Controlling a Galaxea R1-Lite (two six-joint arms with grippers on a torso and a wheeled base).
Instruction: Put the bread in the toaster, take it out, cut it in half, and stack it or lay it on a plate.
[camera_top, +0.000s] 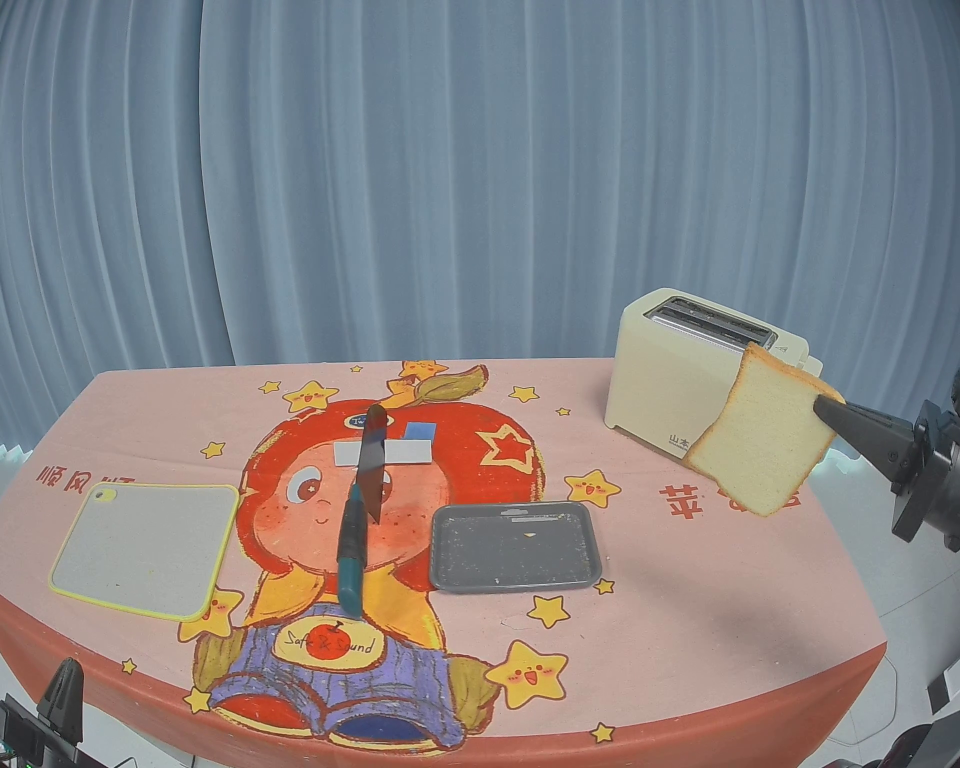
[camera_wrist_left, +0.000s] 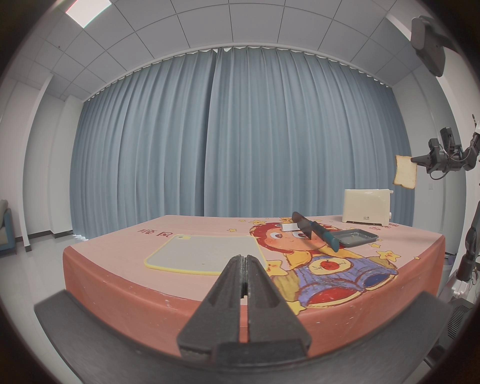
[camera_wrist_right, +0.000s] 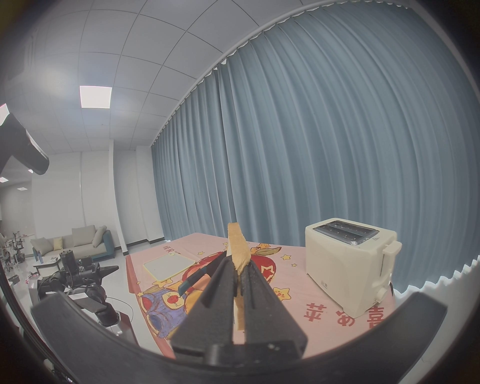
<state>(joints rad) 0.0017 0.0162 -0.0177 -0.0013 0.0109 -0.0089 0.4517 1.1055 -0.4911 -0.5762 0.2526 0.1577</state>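
The right jaws are clamped on one edge of the bread, holding it up at frame right beside the toaster, probably to drop it into a slot. The left jaws are together and empty.

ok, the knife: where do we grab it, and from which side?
Take the knife by its teal handle, the end nearest the robot; the dark blade points away toward the curtain. Come from above, closing across the handle's narrow width. The left hand is empty; the right hand holds the bread.
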